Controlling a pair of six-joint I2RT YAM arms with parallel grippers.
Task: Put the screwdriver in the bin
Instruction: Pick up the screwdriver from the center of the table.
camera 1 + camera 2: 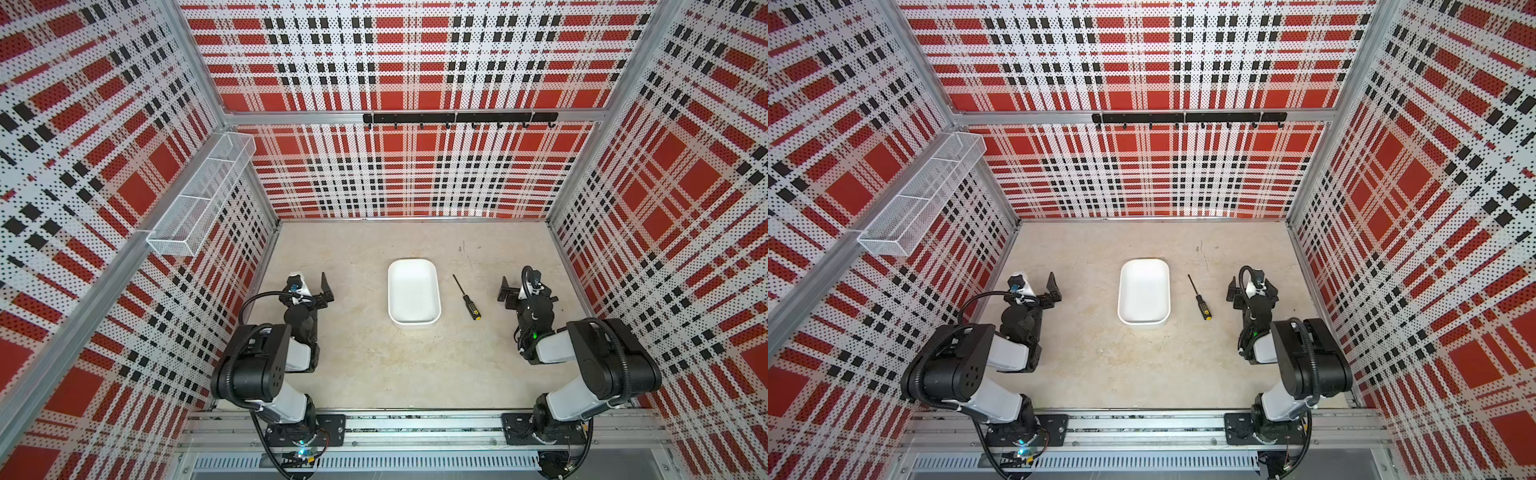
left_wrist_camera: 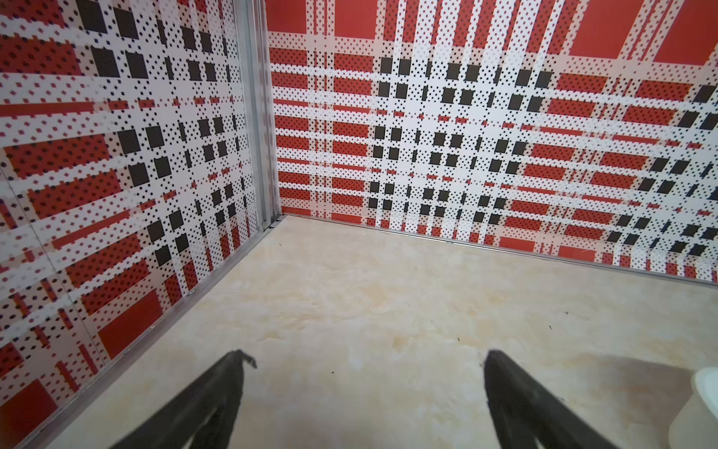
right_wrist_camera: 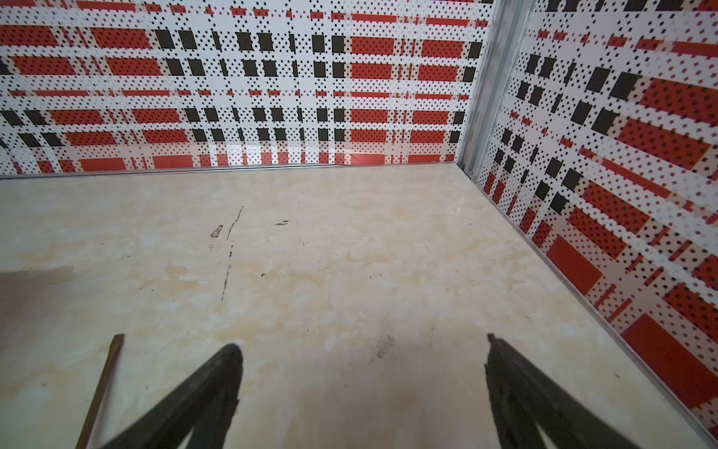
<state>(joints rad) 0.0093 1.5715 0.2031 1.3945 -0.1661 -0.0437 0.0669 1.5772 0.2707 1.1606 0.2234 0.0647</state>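
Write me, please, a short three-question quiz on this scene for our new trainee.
1. True or false: the bin is empty.
2. The screwdriver lies: A in the bin; B on the table between the bin and the right gripper; C against the back wall.
3. Fill in: the left gripper and right gripper are both ___.
Key: 1 true; 2 B; 3 open.

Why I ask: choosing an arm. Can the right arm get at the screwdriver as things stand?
Probably yes: the screwdriver lies on bare table between the bin and the open right pincer, nothing in between.
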